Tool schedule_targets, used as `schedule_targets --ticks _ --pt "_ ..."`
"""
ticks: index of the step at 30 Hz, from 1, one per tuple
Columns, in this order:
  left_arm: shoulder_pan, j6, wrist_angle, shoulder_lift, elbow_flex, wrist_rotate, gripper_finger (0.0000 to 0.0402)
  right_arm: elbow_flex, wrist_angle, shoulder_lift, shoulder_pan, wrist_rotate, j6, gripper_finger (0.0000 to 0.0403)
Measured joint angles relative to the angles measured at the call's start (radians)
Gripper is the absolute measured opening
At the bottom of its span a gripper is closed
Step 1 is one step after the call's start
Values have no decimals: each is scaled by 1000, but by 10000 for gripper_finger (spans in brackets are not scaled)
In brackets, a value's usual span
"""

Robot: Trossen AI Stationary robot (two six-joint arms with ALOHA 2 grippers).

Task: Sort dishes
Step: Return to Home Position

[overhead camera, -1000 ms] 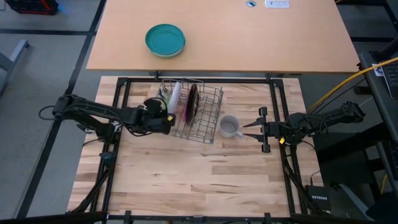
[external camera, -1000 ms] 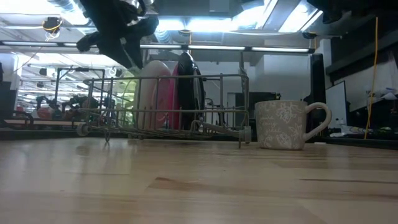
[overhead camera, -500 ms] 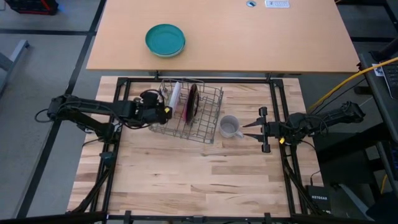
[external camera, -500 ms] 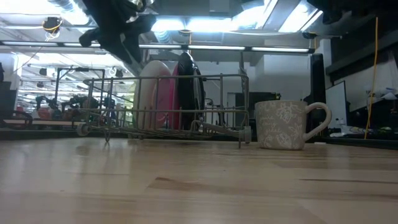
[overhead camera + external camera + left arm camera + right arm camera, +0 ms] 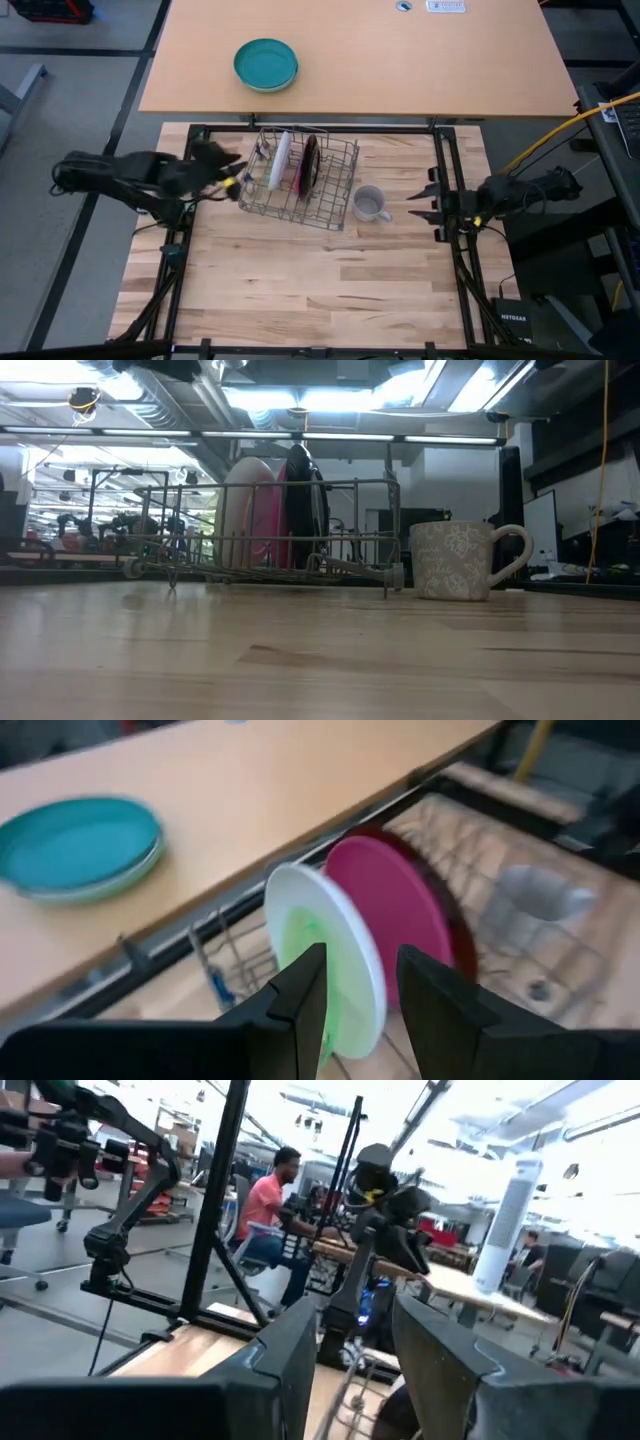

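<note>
A wire dish rack [image 5: 300,180] stands on the wooden table. In it, on edge, stand the white plate [image 5: 335,955], the magenta plate [image 5: 405,910] and, against the white plate's left face, the lime-green saucer [image 5: 308,952]. The grey mug [image 5: 370,204] stands upright on the table right of the rack and also shows in the low view [image 5: 462,560]. My left gripper [image 5: 238,172] is open and empty, left of the rack. My right gripper [image 5: 412,206] is open and empty, right of the mug.
A teal bowl [image 5: 266,64] sits on the tan table beyond the wooden one. Black frame rails [image 5: 190,170] run along the wooden table's left, right and far sides. Bare wood lies in front of the rack. People show in the room in the right wrist view [image 5: 262,1210].
My left gripper has drawn back from the rack toward the table's left edge and risen to the top edge of the low view. My right gripper has pulled back from the mug toward the right edge. The lime-green saucer now stands in the rack beside the white plate.
</note>
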Motion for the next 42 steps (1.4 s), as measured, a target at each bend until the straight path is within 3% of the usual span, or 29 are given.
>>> schedule_targets --ticks 4,8,12,16,23,26,36,42 --pt "-87 34 -8 -145 -57 -7 114 0 -88 -87 0 26 -55 138" --pt "-152 36 73 -274 -217 -15 114 0 -196 -136 0 117 -79 138" --pt "-193 123 316 -383 -445 -15 114 -1 -291 -147 0 214 -79 138" --pt "-206 252 612 -461 -656 14 114 -36 -288 -149 0 229 -76 138" --pt "-205 402 944 -575 -888 103 114 -147 -257 -150 0 303 0 138" --pt "-205 442 977 -636 -933 105 114 -197 -242 -150 0 343 55 138" --pt "-205 634 942 -913 -964 105 114 -315 -113 -186 0 334 78 138" --pt "-192 647 831 -916 -964 80 114 -363 -133 -277 0 333 124 138"
